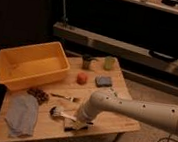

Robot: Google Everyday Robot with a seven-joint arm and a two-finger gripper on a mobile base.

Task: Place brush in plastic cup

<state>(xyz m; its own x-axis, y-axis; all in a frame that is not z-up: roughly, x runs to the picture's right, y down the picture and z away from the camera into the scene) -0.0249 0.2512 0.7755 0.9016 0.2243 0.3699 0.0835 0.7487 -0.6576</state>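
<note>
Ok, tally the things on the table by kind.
Cups: 2, green cup, dark cup
Bin: 1
Cloth: 1
Brush: 1
Fork: 1
Orange lump: 1
Blue block: 1
Brown cluster: 1
Total: 9
Gripper, not counted, is low at the table's front edge beside the brush.

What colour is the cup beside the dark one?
The plastic cup is light green, camera view; gripper low by the brush.

single high view over table (47, 131), pincer (75, 123) near front

Wooden table (121, 91), yellow bin (36, 79), cloth (22, 116), brush (58, 113), pincer (76, 125) above front edge
</note>
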